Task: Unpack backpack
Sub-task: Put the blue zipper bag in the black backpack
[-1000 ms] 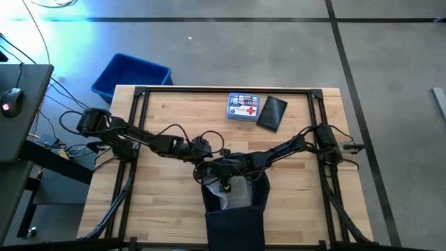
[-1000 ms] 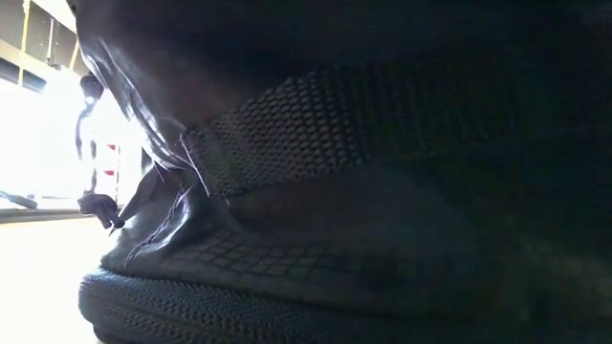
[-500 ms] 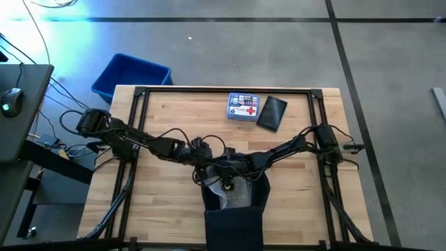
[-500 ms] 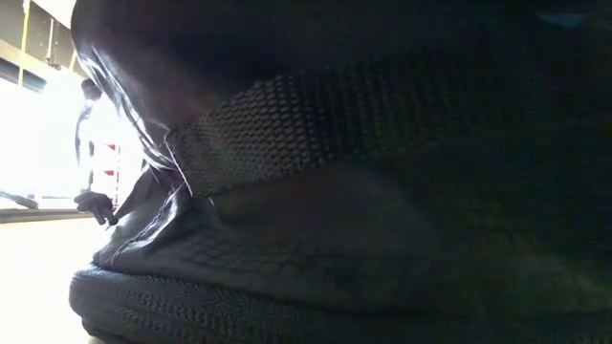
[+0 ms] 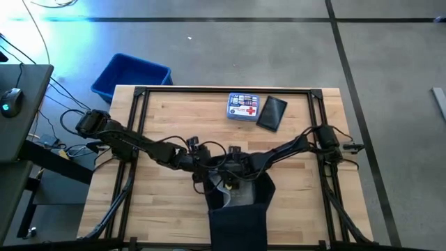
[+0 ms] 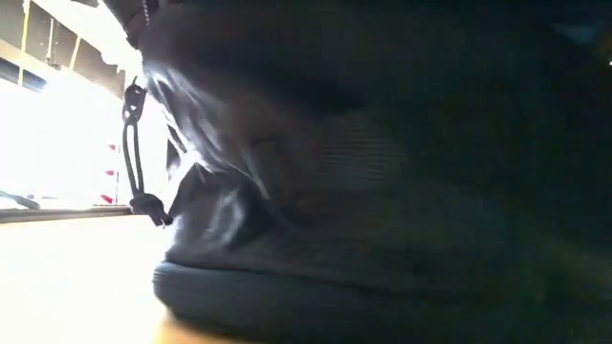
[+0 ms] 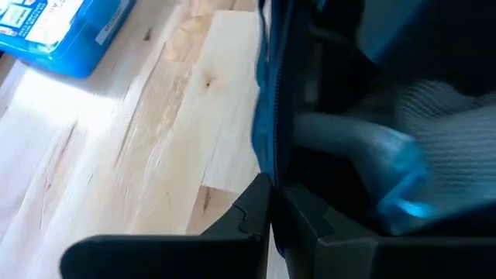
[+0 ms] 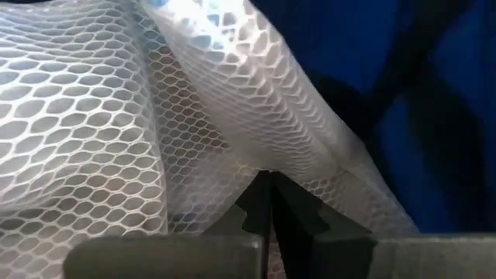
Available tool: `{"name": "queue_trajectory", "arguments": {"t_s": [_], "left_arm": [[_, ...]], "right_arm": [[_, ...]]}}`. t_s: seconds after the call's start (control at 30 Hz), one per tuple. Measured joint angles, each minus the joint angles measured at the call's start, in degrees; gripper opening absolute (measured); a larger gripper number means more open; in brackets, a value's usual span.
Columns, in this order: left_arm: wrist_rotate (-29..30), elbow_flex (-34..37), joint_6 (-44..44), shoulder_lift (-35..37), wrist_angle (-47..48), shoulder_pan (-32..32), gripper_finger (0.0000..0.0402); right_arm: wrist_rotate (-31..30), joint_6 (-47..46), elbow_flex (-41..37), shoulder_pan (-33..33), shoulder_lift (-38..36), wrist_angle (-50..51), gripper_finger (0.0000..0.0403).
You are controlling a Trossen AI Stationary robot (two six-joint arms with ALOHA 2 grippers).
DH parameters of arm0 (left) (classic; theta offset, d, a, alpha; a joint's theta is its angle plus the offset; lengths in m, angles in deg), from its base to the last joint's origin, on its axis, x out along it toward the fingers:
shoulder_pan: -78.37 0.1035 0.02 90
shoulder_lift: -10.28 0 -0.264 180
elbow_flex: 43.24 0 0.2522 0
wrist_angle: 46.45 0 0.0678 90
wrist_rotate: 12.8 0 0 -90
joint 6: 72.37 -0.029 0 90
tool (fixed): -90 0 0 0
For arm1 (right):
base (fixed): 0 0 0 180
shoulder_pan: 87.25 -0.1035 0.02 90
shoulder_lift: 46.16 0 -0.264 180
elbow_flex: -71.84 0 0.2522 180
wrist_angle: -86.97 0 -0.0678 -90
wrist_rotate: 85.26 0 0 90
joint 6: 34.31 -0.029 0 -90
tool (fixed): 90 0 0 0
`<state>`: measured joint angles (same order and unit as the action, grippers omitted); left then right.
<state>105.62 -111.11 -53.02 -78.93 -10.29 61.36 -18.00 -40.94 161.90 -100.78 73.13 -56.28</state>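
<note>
The dark backpack point(image 5: 238, 213) lies at the table's near edge, its open mouth toward the far side, and fills the low view point(image 6: 382, 220). White mesh point(image 5: 235, 196) shows inside the mouth. My left gripper point(image 5: 203, 169) reaches in from the left and is shut at the mouth's left rim. My right gripper point(image 5: 233, 171) reaches in from the right and is shut on the white mesh point(image 8: 139, 116). A zipper pull cord point(image 6: 134, 143) hangs at the backpack's side. My left gripper pinches the zippered edge point(image 7: 263, 167) of the backpack's mouth between its two shut fingers; the edge runs away from the fingertips along the fingers' line. The backpack's body stays on the table. My right gripper pinches a fold of the white mesh point(image 8: 262, 167) between its fingertips, inside the backpack's mouth. The mesh rises to a peak at the fingers and spreads away from them.
A blue first-aid box point(image 5: 242, 107) and a flat black pouch point(image 5: 272, 112) lie near the table's far edge. A blue bin point(image 5: 131, 75) stands on the floor beyond the far left corner. Bare wood lies on both sides of the backpack.
My left gripper has risen a little at the backpack's mouth. The backpack's far end has shifted toward the table's right edge, and its strap has gone out of the low view.
</note>
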Motion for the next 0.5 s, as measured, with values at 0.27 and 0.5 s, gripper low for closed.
{"name": "queue_trajectory", "arguments": {"t_s": [0.27,0.5], "left_arm": [[1.54,0.00,0.05,0.02,0.09,-0.89,0.0000],[1.73,0.00,0.03,0.02,-1.15,-1.08,0.0000]], "right_arm": [[-15.42,4.13,10.48,-5.27,0.32,8.71,0.0000],[-14.90,11.27,9.40,-7.78,0.30,-3.84,0.0000]]}}
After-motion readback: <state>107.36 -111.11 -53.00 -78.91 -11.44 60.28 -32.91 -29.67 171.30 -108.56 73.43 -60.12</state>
